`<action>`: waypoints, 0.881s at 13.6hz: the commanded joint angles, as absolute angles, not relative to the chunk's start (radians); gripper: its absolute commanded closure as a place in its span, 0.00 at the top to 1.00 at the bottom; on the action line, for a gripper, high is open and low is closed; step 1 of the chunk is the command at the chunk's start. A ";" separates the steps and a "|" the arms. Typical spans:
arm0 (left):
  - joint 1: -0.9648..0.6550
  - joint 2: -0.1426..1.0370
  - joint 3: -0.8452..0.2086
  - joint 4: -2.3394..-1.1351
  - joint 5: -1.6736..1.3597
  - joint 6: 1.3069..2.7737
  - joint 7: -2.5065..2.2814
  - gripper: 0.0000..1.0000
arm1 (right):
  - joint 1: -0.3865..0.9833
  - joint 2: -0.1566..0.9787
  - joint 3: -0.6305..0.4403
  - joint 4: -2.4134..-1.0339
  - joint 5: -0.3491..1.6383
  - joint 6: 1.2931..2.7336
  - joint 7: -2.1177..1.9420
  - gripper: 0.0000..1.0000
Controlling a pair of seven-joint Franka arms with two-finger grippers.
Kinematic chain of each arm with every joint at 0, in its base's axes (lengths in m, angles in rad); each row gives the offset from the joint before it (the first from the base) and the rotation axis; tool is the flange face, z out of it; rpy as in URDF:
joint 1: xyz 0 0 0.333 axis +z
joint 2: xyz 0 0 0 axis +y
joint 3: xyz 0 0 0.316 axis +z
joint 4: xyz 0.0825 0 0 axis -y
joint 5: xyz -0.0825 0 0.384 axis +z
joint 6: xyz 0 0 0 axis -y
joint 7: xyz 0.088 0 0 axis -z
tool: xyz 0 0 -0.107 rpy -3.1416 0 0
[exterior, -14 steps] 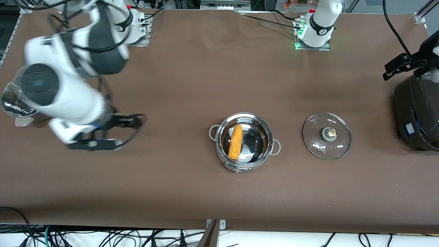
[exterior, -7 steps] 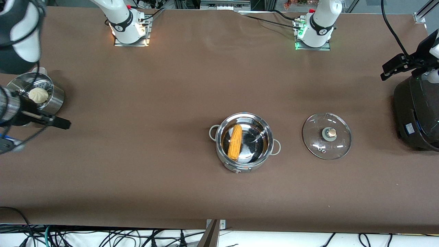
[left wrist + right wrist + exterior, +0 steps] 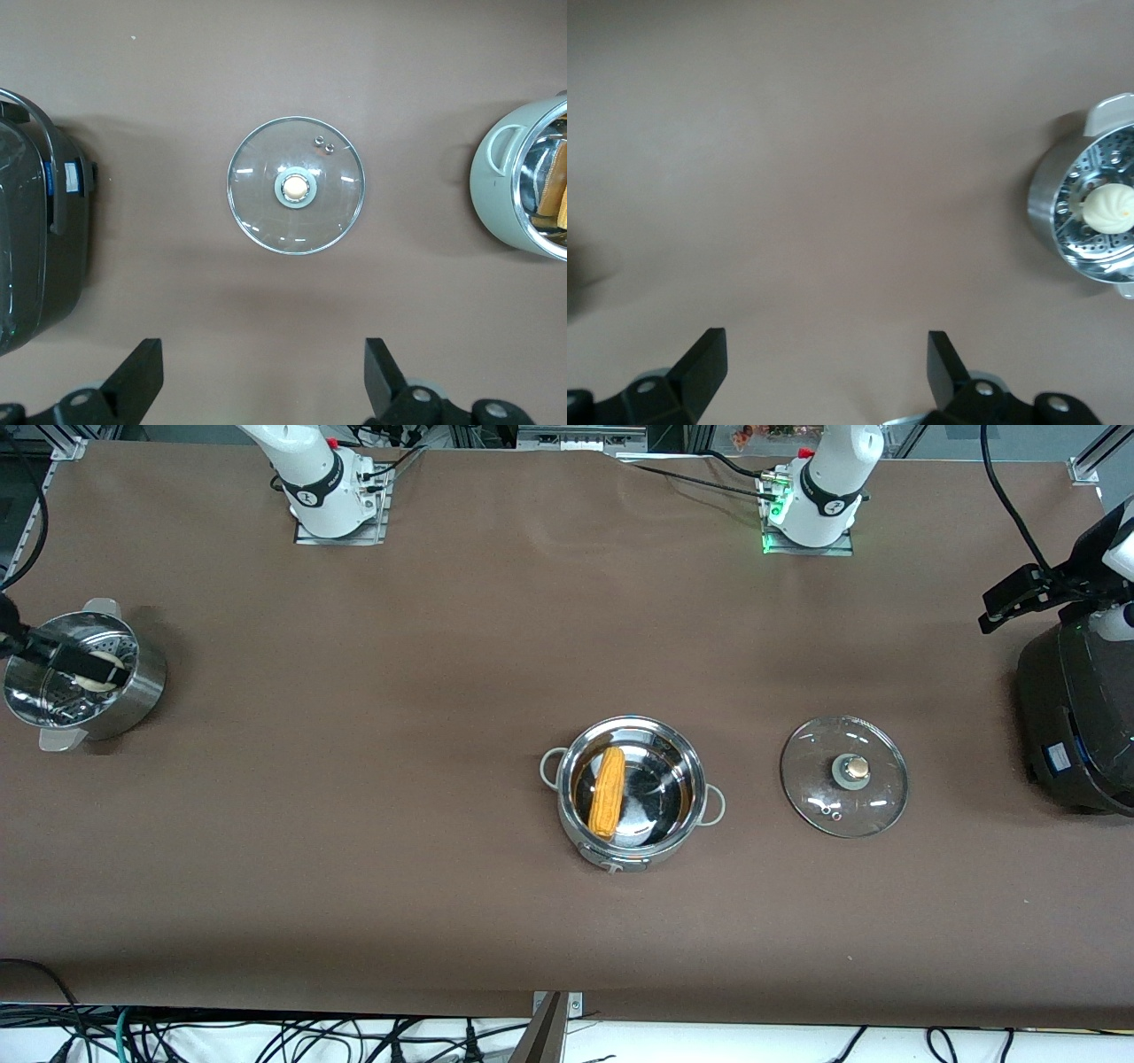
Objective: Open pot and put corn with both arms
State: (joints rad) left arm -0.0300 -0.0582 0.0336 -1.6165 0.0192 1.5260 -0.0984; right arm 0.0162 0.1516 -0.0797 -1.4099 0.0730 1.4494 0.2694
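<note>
Left hand: fingers spread wide, empty, over the big black rounded cooker. Right hand: likewise spread, empty, over the steel steamer pot holding a white bun.

Shiny stainless-steel pot: mid-table, uncovered, yellow-orange corn cob inside. Round glass lid: flat beside it, toward the cooker. Only the right wrist view shows the bun unobstructed.

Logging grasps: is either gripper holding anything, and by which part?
Nothing. The left gripper and right gripper are both open and empty; the corn lies in the pot.
</note>
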 commanded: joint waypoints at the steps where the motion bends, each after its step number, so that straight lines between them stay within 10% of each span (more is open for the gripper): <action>1: -0.034 -0.049 0.017 -1.586 0.029 1.503 -0.112 1.00 | -0.009 0.039 -0.023 -1.517 0.061 1.463 0.206 1.00; 12: -0.034 -0.049 -0.003 -1.582 0.029 1.502 -0.115 1.00 | -0.026 0.071 0.021 -1.520 -0.020 1.466 -0.028 1.00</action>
State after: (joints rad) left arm -0.0311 -0.0582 -0.0003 -1.6121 0.0192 1.5260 -0.1074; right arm -0.0163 0.0673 0.0111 -1.5318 -0.0051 1.4641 -0.0094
